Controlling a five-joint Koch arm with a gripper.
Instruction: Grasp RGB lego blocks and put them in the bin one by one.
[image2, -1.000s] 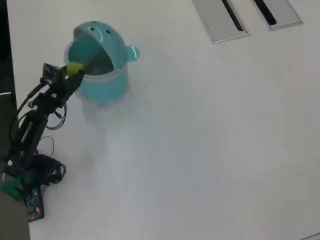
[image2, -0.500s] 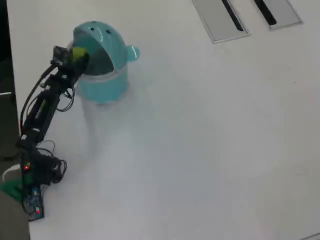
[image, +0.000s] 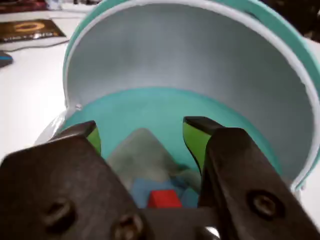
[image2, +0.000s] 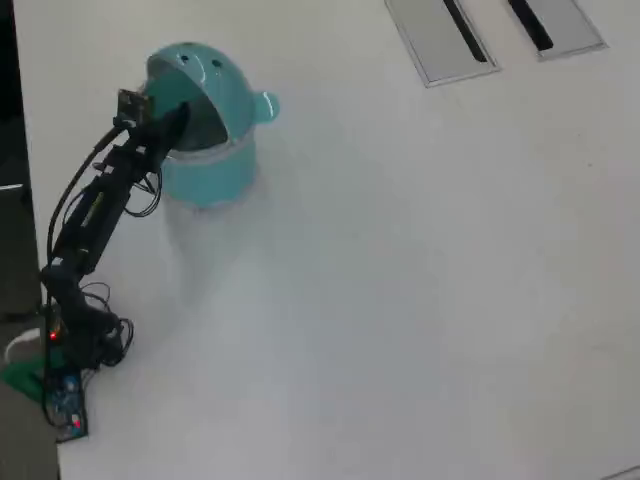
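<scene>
Reaching further since 1 second ago, the arm (image2: 95, 210) has stretched out so the gripper (image: 142, 132) now pokes inside the mouth of the bin (image2: 205, 170), where earlier it held a green block just at the rim. In the wrist view the jaws stand apart with nothing between the 2 green-padded fingertips (image: 195, 140), so the gripper is empty and spread to a middling width. Below them, at the bottom of the bin, lie a red block (image: 162, 198) and a blue block (image: 145, 189), touching each other; a pale greenish patch beside them may be the 3rd block, though the gripper body hides too much to be sure. No block shows on the table (image2: 420, 300) in the overhead view, so the task looks close to done or finished.

The risk from here lies in the pull-out. The swing lid (image: 200, 55) arches close above the gripper, tipped back and open; lifting straight up could catch a jaw or the wrist camera under its edge and drag or topple the light bin. Backing out along the entry line, low and slow, looks safest. The 2 grey panels (image2: 440, 40) lie well apart and pose no hazard
</scene>
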